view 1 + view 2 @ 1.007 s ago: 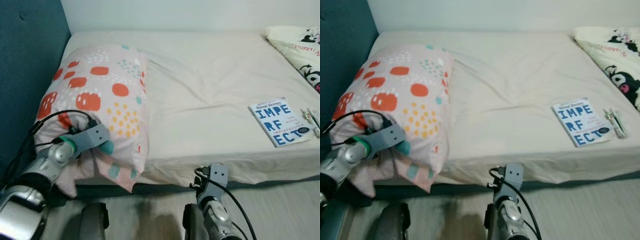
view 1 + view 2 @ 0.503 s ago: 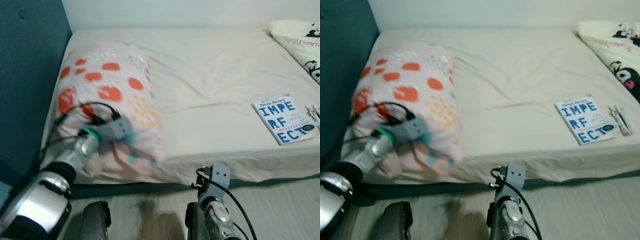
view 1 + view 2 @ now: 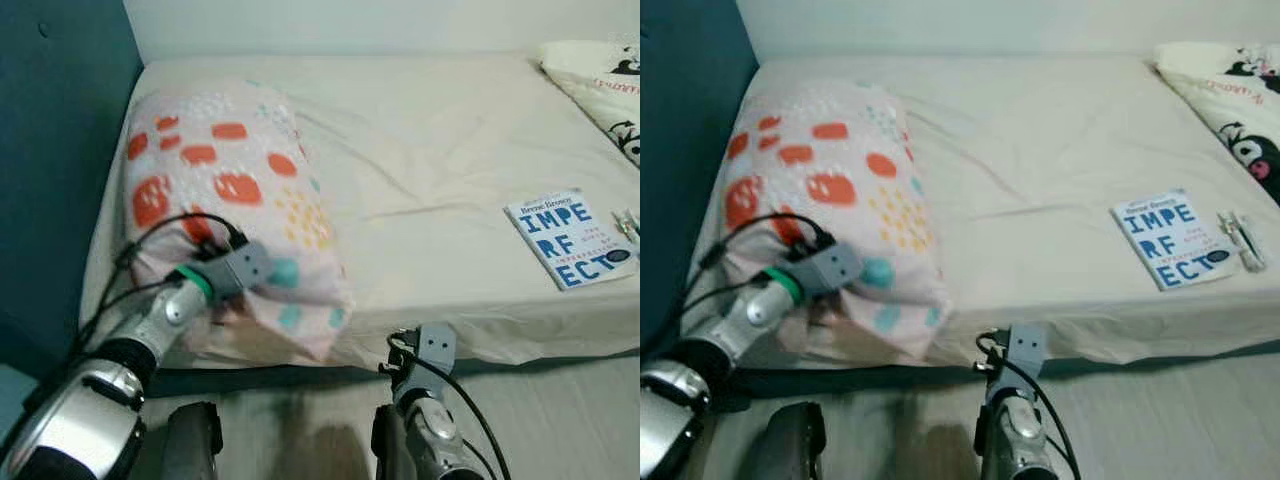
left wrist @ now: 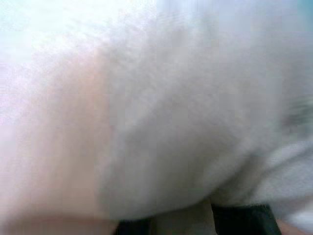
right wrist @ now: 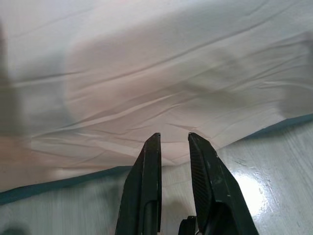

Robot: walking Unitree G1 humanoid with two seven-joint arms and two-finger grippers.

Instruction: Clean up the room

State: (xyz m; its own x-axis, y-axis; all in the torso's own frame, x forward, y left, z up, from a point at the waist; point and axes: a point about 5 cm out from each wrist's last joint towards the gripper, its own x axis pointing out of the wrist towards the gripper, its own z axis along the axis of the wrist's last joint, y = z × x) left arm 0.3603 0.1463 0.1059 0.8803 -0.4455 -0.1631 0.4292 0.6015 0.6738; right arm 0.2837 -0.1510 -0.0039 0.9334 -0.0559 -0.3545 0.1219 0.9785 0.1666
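Clamping the left gripper [image 3: 262,282] pinches a rumpled, orange-spotted pillow [image 3: 225,190] corner.

Head stereo pair: both eyes look fwd and down from above the bed [image 3: 420,170] near edge; same scene w/ slight lateral offset, shared items incl. pillow [image 3: 225,200] and book [image 3: 1168,240]; left wrist cam: pressed v. close against pale pillow fabric, blurred; right wrist cam: low, looks along right claw [image 5: 173,147] at the sheet overhang and floor [image 5: 274,166], close range; shares the bed's front edge w/ head pair.
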